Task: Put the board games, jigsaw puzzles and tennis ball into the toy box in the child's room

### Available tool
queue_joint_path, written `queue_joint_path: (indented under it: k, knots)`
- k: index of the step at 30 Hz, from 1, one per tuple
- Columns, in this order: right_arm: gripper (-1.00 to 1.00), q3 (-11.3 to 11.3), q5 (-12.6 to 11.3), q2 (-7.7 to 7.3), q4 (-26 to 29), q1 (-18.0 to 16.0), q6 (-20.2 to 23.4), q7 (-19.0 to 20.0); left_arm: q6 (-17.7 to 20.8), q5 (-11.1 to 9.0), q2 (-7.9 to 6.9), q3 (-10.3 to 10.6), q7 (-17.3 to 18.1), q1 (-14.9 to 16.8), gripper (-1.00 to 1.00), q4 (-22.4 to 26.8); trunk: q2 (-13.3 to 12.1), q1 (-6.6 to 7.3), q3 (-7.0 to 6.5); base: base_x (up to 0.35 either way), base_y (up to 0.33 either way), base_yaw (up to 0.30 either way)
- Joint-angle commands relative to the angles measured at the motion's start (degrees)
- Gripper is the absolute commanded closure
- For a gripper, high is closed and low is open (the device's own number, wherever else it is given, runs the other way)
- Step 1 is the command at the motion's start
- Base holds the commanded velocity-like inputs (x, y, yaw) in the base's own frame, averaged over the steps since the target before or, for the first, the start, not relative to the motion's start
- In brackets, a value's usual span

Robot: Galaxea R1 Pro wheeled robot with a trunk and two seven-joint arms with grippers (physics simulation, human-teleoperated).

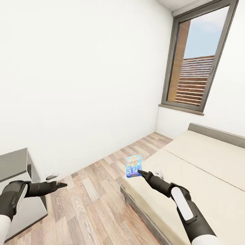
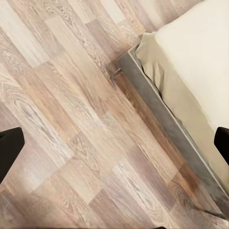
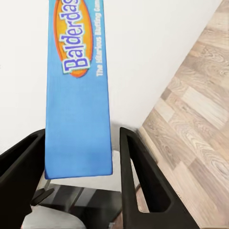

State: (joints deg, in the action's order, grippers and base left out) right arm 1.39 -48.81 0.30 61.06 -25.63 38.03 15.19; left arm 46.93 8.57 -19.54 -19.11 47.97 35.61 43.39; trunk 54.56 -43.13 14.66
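Note:
A small blue board game [image 1: 133, 166] hangs in the air over the near corner of the bed [image 1: 204, 163], above the mattress edge. My right gripper [image 1: 139, 173] is shut on its lower end. In the right wrist view the blue box [image 3: 78, 95], printed "Balderdash", stands between the two black fingers [image 3: 143, 176], with my right gripper [image 3: 81, 138] closed around its end. My left gripper [image 1: 63, 185] is out over the wood floor, open and holding nothing. Its fingertips sit far apart in the left wrist view, where my left gripper [image 2: 114, 143] looks down on floor and the bed frame [image 2: 162, 109].
The dark grey low section of the table [image 1: 13, 163] stands at the left, close behind my left arm. Wood floor [image 1: 95, 197] runs between it and the bed. A white wall and a tall window [image 1: 197, 61] lie ahead.

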Motion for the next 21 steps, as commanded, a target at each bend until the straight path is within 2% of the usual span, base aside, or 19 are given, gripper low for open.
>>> queue_joint_path:
  k: [1, 6, 13, 17, 21]
  knots:
    - [1.00, 0.13, -0.30, 0.04, 0.03, -0.04, 0.38, 0.10, 0.27, 0.64, 0.12, -0.23, 0.53, 0.07, -1.00, 0.03, -0.36, 0.22, -0.11, 0.000, 0.000, 0.292]
    - [1.00, 0.18, -0.31, 0.00, 0.09, -0.04, 0.38, 0.10, 0.27, 0.72, 0.61, -0.22, 0.44, 0.07, -1.00, 0.03, -2.36, 1.32, -1.00, 0.000, 0.000, 0.228]
    - [1.00, 0.19, -0.30, 0.00, 0.11, -0.04, 0.38, 0.19, 0.27, 0.75, 0.98, -0.22, 0.25, 0.07, -1.00, 0.03, -5.17, 2.85, -2.26, 0.000, 0.000, 0.027]
    - [1.00, 0.19, -0.28, -0.01, 0.11, -0.04, 0.38, 0.20, 0.27, 0.70, 0.99, -0.22, -1.07, 0.07, -1.00, 0.03, -6.77, 3.73, -2.98, 0.000, 0.000, 0.045]
    - [1.00, 0.19, -0.27, 0.01, 0.11, -0.04, 0.38, 0.13, 0.27, 0.56, 1.14, -0.22, -2.51, 0.07, -1.00, 0.03, -8.38, 4.61, -3.70, 0.000, 0.000, 0.232]
